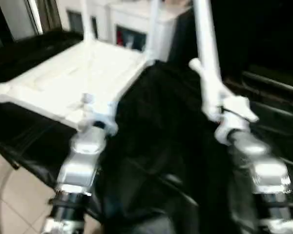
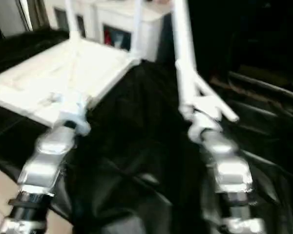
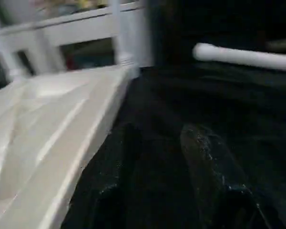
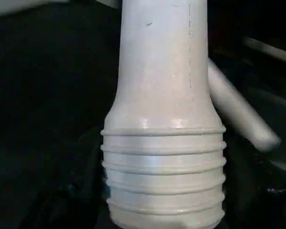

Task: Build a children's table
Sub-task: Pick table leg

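1. Risk, as I judge it: the leg (image 1: 205,53) is gripped near its threaded end, so its long free length could swing wide and miss the socket.
2. The right claw (image 1: 229,114) holds that leg upright.
3. The left claw (image 1: 95,114) sits at the tabletop (image 1: 68,78) edge; its grip I cannot tell.

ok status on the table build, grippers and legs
Right gripper shut on a leg, held upright, threaded end at the wrist. Left gripper at the tabletop near edge. Two legs already standing at far corners. Another leg on the black cloth.
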Robot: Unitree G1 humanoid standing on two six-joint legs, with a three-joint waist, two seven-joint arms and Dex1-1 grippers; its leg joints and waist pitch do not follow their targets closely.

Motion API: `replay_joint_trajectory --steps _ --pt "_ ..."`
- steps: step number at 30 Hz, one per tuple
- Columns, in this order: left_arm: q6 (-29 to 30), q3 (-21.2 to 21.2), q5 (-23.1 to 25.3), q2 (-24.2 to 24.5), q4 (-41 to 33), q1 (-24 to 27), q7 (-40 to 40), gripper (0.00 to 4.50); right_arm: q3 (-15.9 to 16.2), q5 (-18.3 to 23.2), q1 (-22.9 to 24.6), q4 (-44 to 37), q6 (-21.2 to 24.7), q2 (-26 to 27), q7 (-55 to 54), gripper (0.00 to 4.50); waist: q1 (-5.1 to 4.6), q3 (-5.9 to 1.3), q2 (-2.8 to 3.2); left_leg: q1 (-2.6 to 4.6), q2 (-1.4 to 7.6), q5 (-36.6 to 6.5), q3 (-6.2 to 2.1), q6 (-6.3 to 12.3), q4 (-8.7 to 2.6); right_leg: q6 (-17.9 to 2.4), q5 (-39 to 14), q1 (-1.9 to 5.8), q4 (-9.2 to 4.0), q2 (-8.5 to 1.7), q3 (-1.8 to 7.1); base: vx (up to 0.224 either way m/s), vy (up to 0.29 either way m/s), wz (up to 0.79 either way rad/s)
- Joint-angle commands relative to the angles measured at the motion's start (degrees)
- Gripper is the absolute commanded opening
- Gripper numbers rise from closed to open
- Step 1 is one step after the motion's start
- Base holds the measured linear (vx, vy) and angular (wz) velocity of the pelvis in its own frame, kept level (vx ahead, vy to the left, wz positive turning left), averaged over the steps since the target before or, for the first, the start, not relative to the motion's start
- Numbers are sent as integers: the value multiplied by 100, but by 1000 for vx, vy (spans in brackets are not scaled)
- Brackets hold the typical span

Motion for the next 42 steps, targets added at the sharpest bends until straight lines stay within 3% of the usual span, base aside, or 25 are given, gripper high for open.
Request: replay_joint_trajectory --steps 1,3,6,8,9,11,13,15,17,19,22,23,28,31,32,33,34,35,36,37,38,39,40,41,42 --pt "86 -61 30 173 118 -85 -365 189 -46 -86 -213 355 74 -355 161 274 23 -347 -24 -18 -31 -955 152 -194 -280 555 -2704 368 -951 -289 257 -98 -104 0" --pt "67 -60 -11 193 131 -87 -461 189 -4 -173 -247 501 49 -504 201 274 -76 -283 57 96 -19 -1438 189 -159 -365 229 -3036 319 -1105 -205 105 -89 -26 3" --pt "53 -32 -128 331 202 -139 -784 189 106 -485 -385 1213 -126 -1186 391 274 -162 -306 136 32 67 -1595 120 -189 -471 -164 -2531 425 -1047 -159 45 -65 32 -3" --pt "101 -41 -304 453 181 -174 -1034 189 201 -724 -462 1662 -233 -1616 506 274 -206 -289 185 128 103 -1948 117 -98 -489 -440 -2415 368 -1095 -164 24 -49 59 -2" --pt "111 -49 -348 482 165 -172 -1104 189 238 -785 -482 1787 -258 -1719 543 274 -258 -254 192 169 102 -2258 114 -83 -488 -505 -2667 351 -1152 -171 -21 -35 66 -3" --pt "154 -83 -468 553 62 -138 -1359 189 416 -972 -540 2201 -394 -2015 700 274 -324 -261 194 116 105 -2383 74 -46 -515 -501 -2712 442 -1171 -203 -73 -32 68 -7" --pt "194 -167 -640 638 -140 -58 -1762 189 571 -1145 -634 2696 -579 -2254 812 274 -376 -270 216 120 118 -2473 73 7 -526 -584 -2635 447 -1201 -249 -92 -25 64 -11" --pt "211 -231 -736 687 -275 -7 -2018 189 676 -1222 -718 3008 -753 -2351 907 274 -425 -257 183 105 112 -2511 97 72 -522 -686 -2583 446 -1208 -266 -128 -11 28 -3" --pt "169 -443 -945 887 -607 121 -2593 189 929 -1450 -847 3469 -1121 -2487 1035 274 -469 -250 177 88 96 -2549 120 109 -504 -644 -2732 459 -1234 -286 -191 0 0 0" --pt "224 -517 -1077 967 -772 179 -2828 189 1008 -1529 -895 3671 -1269 -2526 1100 274 -522 -272 190 43 159 -2613 81 107 -546 -659 -2695 515 -1204 -368 -229 0 0 0" --pt "327 -578 -1336 1049 -959 220 -3125 189 1086 -1617 -919 3994 -1691 -2521 1257 274 -563 -252 195 102 144 -2711 128 148 -514 -799 -2615 443 -1239 -350 -215 0 0 0" --pt "466 -617 -1550 1070 -1130 252 -3377 189 1182 -1674 -861 4281 -2063 -2410 1227 274 -575 -250 180 109 138 -2697 144 169 -507 -776 -2656 443 -1244 -334 -223 0 0 0" --pt "585 -687 -1637 1141 -1282 302 -3620 189 1395 -1876 -837 4751 -2415 -2225 1110 274 -606 -223 157 168 130 -2797 175 168 -464 -622 -3111 387 -1327 -336 -285 0 0 0" --pt "589 -651 -1646 1208 -1275 324 -3599 189 1528 -2006 -937 5039 -2629 -2118 1125 274 -661 -189 169 224 131 -3074 160 128 -443 -347 -3425 368 -1427 -303 -425 0 0 0" --pt "593 -654 -1643 1229 -1277 334 -3604 189 1550 -2025 -950 5048 -2634 -2089 1169 274 -711 -167 226 283 171 -3408 131 100 -468 -233 -3437 377 -1473 -272 -570 0 0 0" --pt "599 -655 -1641 1234 -1280 337 -3606 189 1561 -2033 -955 5054 -2647 -2079 1185 274 -725 -113 336 219 333 -3981 79 23 -677 -228 -2977 561 -1297 -213 -674 -73 -42 -6" --pt "612 -653 -1643 1243 -1286 337 -3609 189 1588 -2061 -978 5117 -2712 -2055 1184 274 -482 -3 399 -388 710 -4892 83 -119 -1378 -497 -1543 1091 135 -154 -467 -73 -42 -6" --pt "622 -651 -1644 1249 -1292 337 -3613 189 1606 -2079 -997 5166 -2759 -2039 1182 274 -201 -28 475 -490 631 -5091 306 -230 -1431 -532 -1018 1101 219 -106 -479 -77 -56 2" --pt "645 -648 -1651 1253 -1311 342 -3619 189 1630 -2108 -1025 5240 -2827 -2029 1182 274 -84 -127 166 -276 676 -4331 474 72 -1236 -212 -1856 978 604 -119 118 19 -141 4" --pt "663 -645 -1657 1256 -1326 346 -3622 189 1646 -2128 -1043 5289 -2871 -2023 1182 274 -85 -223 -58 190 443 -3450 491 -54 -631 269 -3848 530 -36 -244 344 19 -141 4" --pt "682 -650 -1657 1260 -1350 360 -3621 189 1682 -2153 -1061 5332 -2914 -2012 1232 274 -160 -124 -185 167 62 -806 259 44 727 370 -7035 -45 -1309 -854 678 15 -147 -18" --pt "686 -656 -1651 1271 -1360 373 -3621 189 1772 -2222 -1087 5377 -2998 -2005 1292 274 -86 -195 -143 -68 45 -669 171 52 550 274 -6412 289 -1111 -853 674 16 -32 -28" --pt "686 -656 -1650 1273 -1361 374 -3621 189 1787 -2234 -1091 5381 -3011 -2004 1300 274 -35 -210 -174 -222 83 -664 160 -33 268 184 -5492 408 -890 -714 499 16 -32 -28" --pt "678 -660 -1640 1299 -1359 376 -3623 189 1877 -2312 -1137 5400 -3075 -2008 1385 274 49 -313 86 115 216 -770 187 -159 -122 -448 -2948 286 -689 -386 334 0 0 0" --pt "680 -655 -1646 1331 -1362 367 -3633 189 1911 -2337 -1207 5392 -3093 -2012 1498 274 -116 -347 36 108 155 -1083 222 102 -201 -909 -1484 336 -530 -163 264 -85 -49 20"
